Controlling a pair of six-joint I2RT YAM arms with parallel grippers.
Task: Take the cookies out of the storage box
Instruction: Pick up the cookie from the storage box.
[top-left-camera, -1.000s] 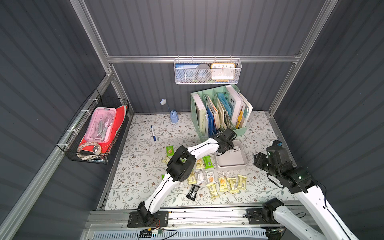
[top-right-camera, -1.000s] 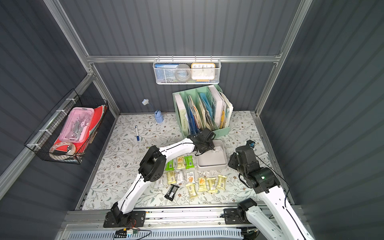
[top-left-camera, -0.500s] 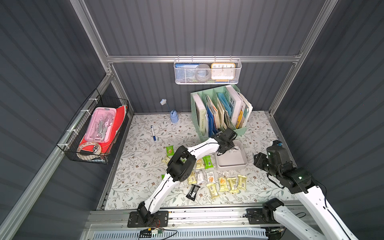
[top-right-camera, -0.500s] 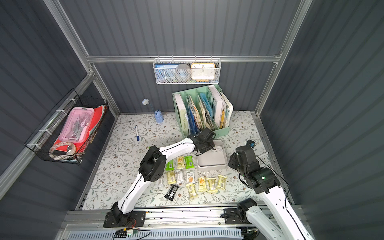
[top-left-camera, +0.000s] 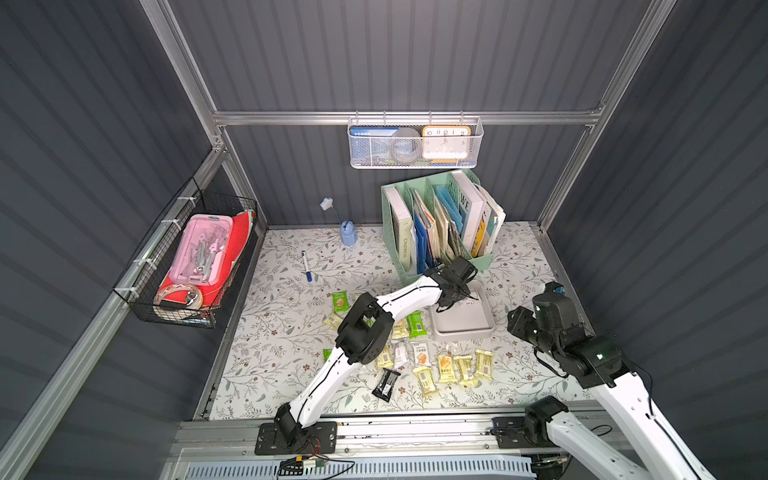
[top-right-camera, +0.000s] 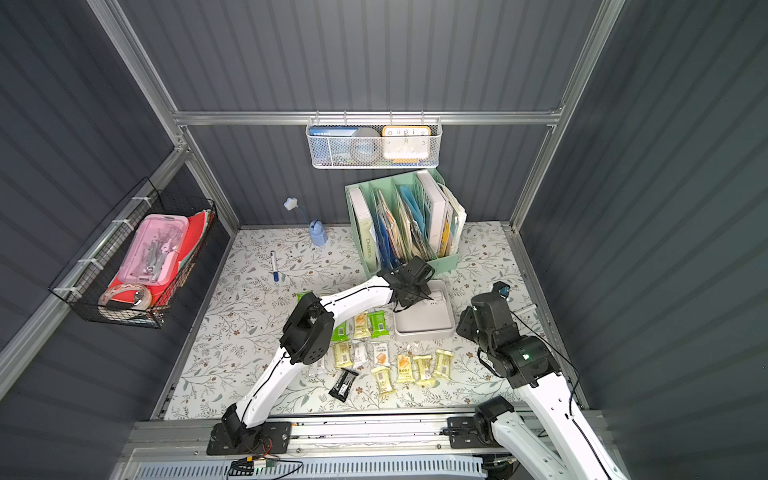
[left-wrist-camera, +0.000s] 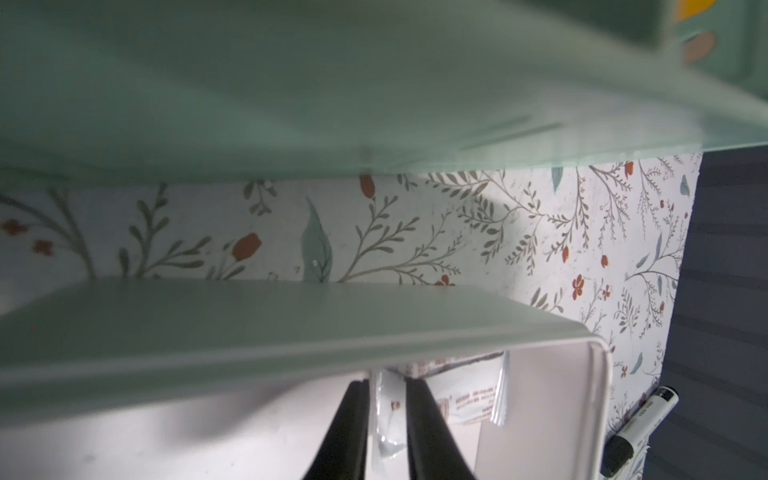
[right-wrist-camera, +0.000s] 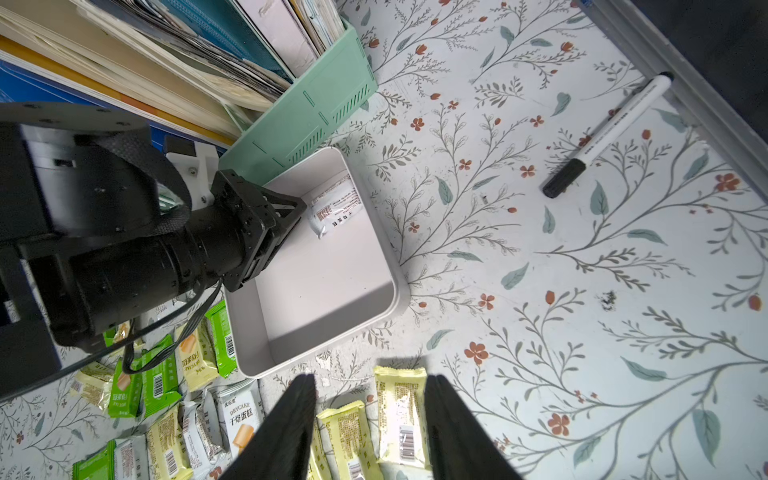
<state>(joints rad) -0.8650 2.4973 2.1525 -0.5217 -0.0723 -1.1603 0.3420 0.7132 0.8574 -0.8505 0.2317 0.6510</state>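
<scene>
The storage box (top-left-camera: 461, 328), a shallow light-grey tray, sits just in front of the green organiser. One whitish-silver cookie packet (right-wrist-camera: 334, 205) lies in its far corner. My left gripper (left-wrist-camera: 386, 415) reaches into that corner and is part open at the packet's crimped end (left-wrist-camera: 388, 432). It shows in both top views (top-left-camera: 455, 296) (top-right-camera: 419, 297). Several green, yellow and silver cookies (top-left-camera: 446, 368) (top-right-camera: 405, 368) and one black one (top-left-camera: 386, 384) lie on the table in front of the box. My right gripper (right-wrist-camera: 370, 415) hovers open above yellow packets (right-wrist-camera: 401, 419) near the box's front wall (right-wrist-camera: 316, 353).
The mint-green file organiser (top-left-camera: 440, 224) stands right behind the box and fills the left wrist view's upper part (left-wrist-camera: 332, 83). A black-capped marker (right-wrist-camera: 602, 137) lies by the right rail. A blue pen (top-left-camera: 306, 268) and a small blue lamp (top-left-camera: 348, 237) lie at the back left.
Neither arm has visibly shifted; the left gripper stays at the box's far corner and the right arm holds its place.
</scene>
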